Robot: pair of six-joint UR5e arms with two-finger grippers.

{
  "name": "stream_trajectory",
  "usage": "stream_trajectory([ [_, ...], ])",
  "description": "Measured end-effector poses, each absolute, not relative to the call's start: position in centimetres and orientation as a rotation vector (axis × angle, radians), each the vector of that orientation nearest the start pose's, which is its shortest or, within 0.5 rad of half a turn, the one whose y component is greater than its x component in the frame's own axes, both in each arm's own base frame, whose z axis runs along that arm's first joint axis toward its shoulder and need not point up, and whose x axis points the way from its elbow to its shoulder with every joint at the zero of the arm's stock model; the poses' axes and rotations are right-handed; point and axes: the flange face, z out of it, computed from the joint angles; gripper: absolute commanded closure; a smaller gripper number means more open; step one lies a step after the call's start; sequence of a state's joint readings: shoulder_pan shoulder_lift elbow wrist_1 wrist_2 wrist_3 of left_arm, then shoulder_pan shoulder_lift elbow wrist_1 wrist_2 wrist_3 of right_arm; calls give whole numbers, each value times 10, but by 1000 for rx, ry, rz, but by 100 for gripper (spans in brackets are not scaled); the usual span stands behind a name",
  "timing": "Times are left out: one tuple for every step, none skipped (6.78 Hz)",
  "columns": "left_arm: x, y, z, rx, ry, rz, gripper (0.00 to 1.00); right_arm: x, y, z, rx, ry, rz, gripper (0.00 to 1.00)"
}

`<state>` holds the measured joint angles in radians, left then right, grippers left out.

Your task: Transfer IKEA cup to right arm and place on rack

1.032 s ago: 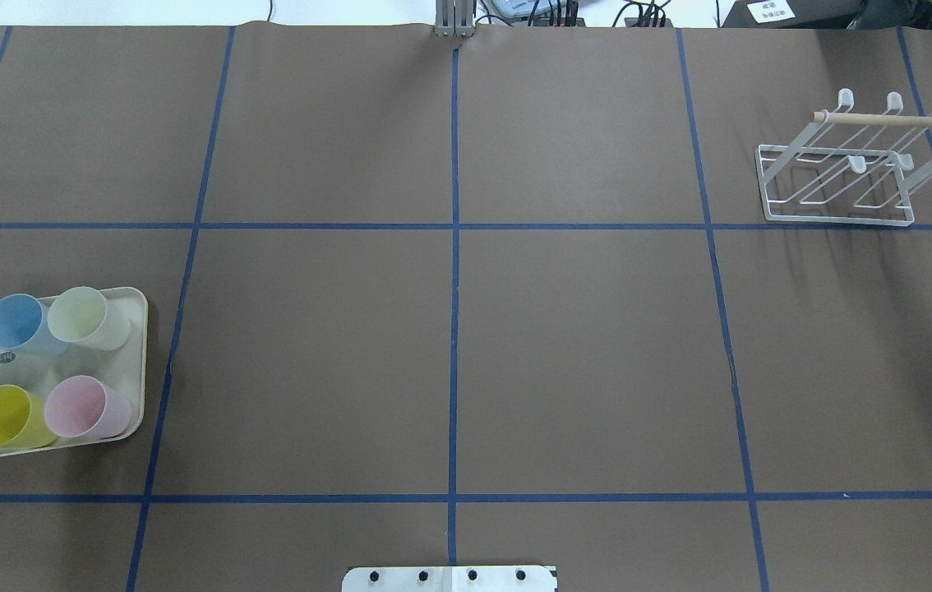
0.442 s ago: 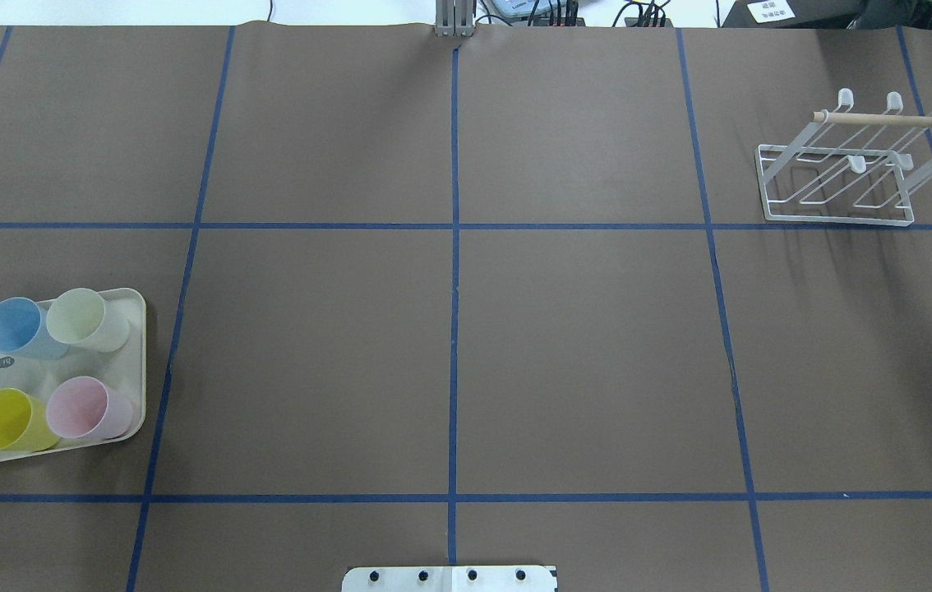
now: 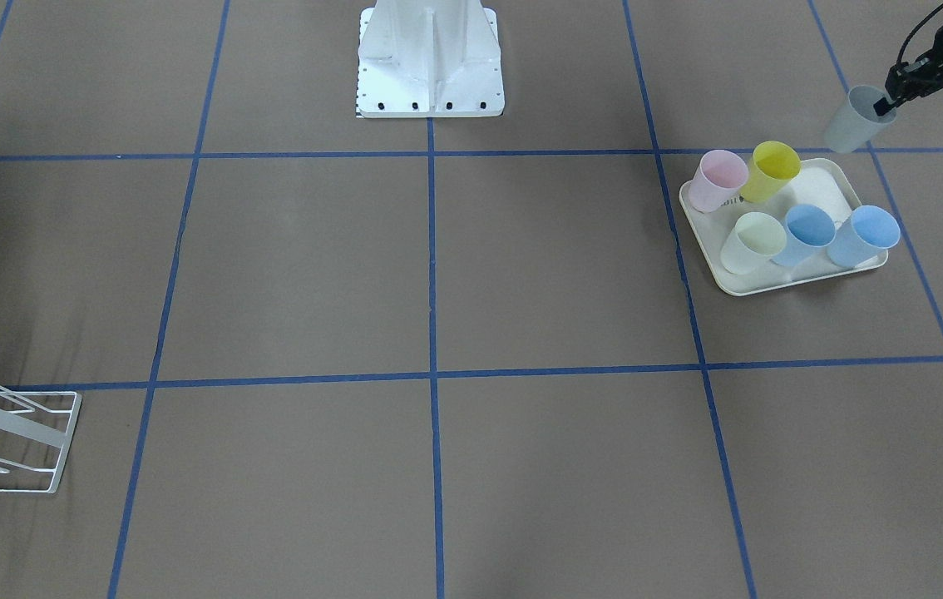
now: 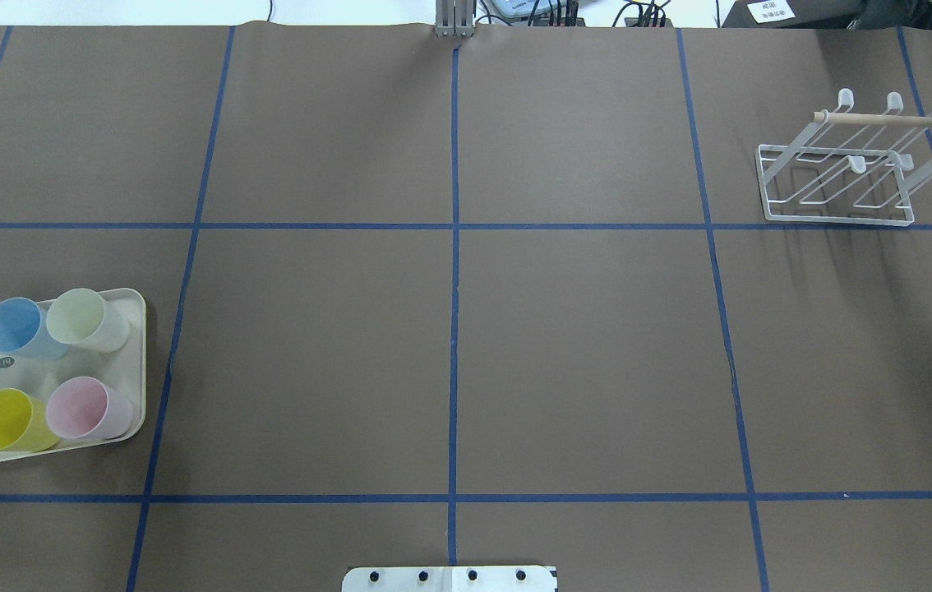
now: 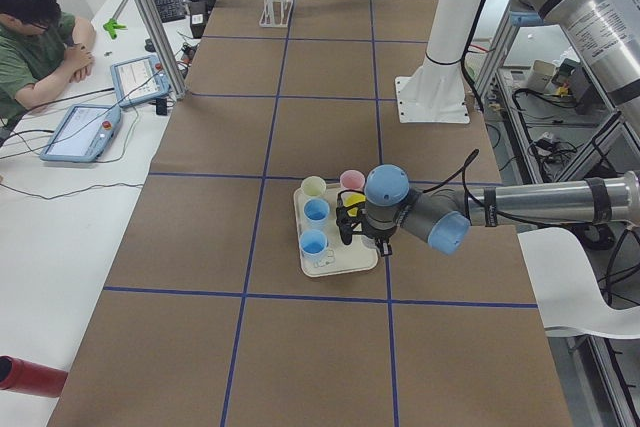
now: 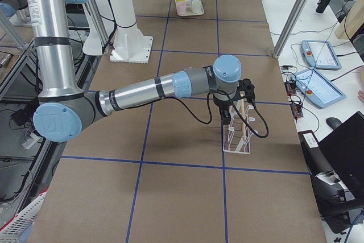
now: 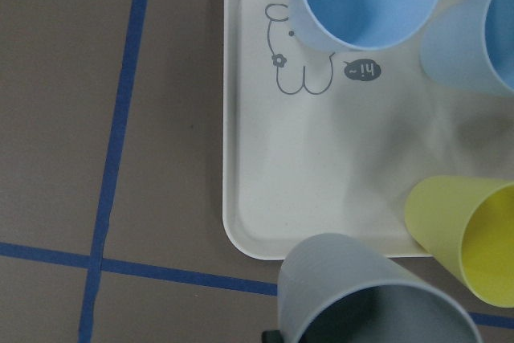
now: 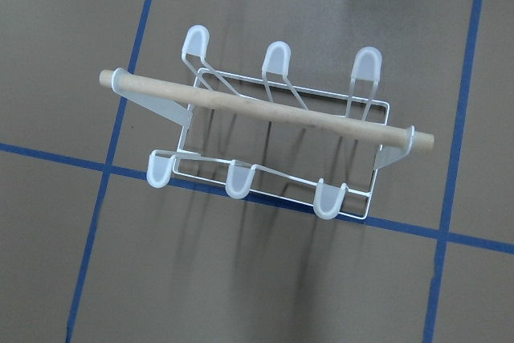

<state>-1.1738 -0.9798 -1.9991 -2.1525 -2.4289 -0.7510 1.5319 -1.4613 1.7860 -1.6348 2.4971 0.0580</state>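
The bench (image 4: 581, 353) is covered edge to edge in brown paper (image 4: 318, 131), marked into large squares by blue tape (image 4: 454, 329). A white pedestal (image 3: 430, 83) is bolted at the middle of the near edge. On the left, in the near half, a cream tray (image 4: 30, 374) with a rabbit drawing lies slightly askew to the grid, one corner just beside a tape line. At the far right stands a white wire rack (image 8: 265, 108) with a wooden dowel, its near edge along a tape line.

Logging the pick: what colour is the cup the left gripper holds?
The cup is grey; the front-facing view shows it best.
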Motion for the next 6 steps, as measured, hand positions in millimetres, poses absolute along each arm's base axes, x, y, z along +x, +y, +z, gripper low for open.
stream_trajectory([
  [41,-279,588,-105,915,-143,100,31,-537,483,198,-934,-89,0],
  [32,-300,576,-74,908,-144,100,27,-542,477,197,-937,-84,0],
  [23,-329,562,-42,891,-145,100,23,-546,473,197,-938,-87,0],
  [9,-364,545,-3,853,-148,100,20,-548,471,197,-938,-91,0],
  [-11,-407,522,45,794,-151,100,19,-549,470,197,-939,-94,0],
  [-27,-457,488,89,742,-155,100,17,-550,469,197,-939,-95,0],
])
